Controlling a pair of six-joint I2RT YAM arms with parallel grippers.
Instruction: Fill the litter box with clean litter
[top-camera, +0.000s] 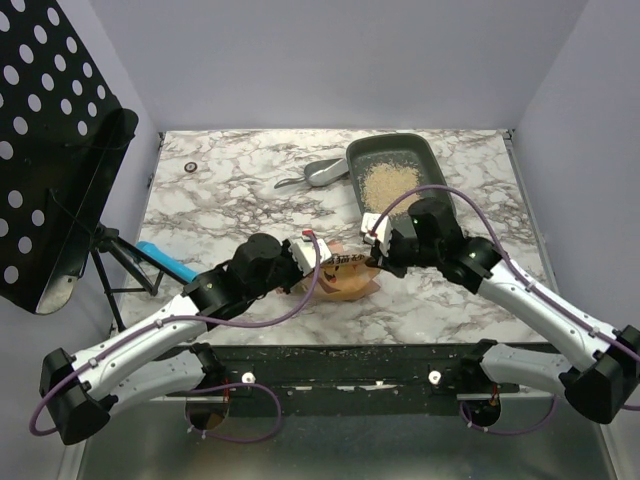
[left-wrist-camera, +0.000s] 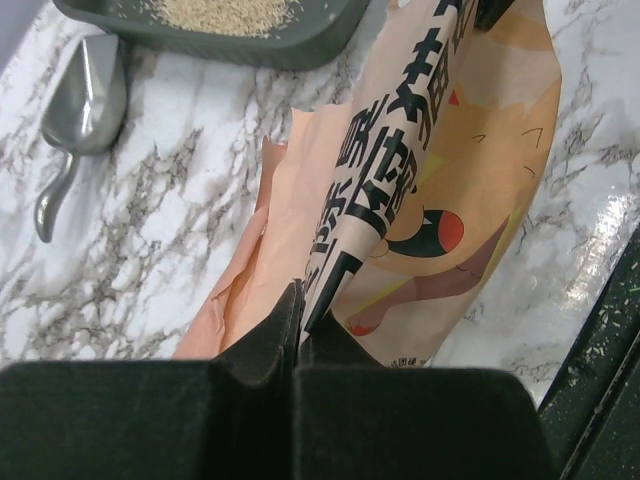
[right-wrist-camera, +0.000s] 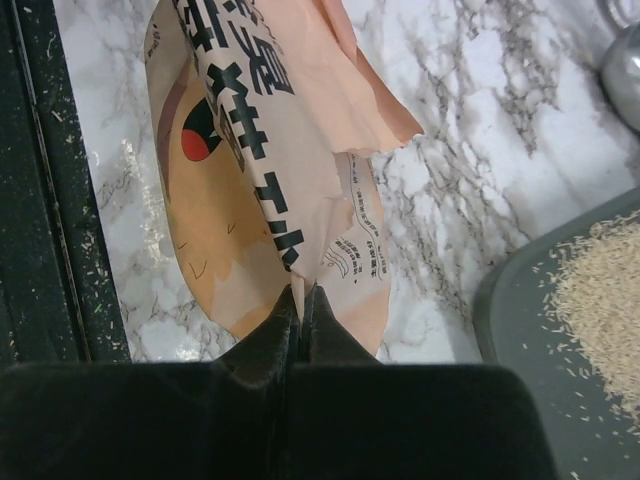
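Marble table (top-camera: 250, 170): left gripper (top-camera: 312, 260) and right gripper (top-camera: 376, 246) clamp opposite edges of the bag (top-camera: 350, 283), seemingly to fold its top edge closed.

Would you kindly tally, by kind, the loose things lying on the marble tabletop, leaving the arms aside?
Dark grey rectangular plastic litter box: 1
Heap of pale tan clean litter: 1
Small shiny grey scoop: 1
Orange-tan printed plastic bag: 1
Small dark ring: 1
Blue elongated item: 1
Total: 6
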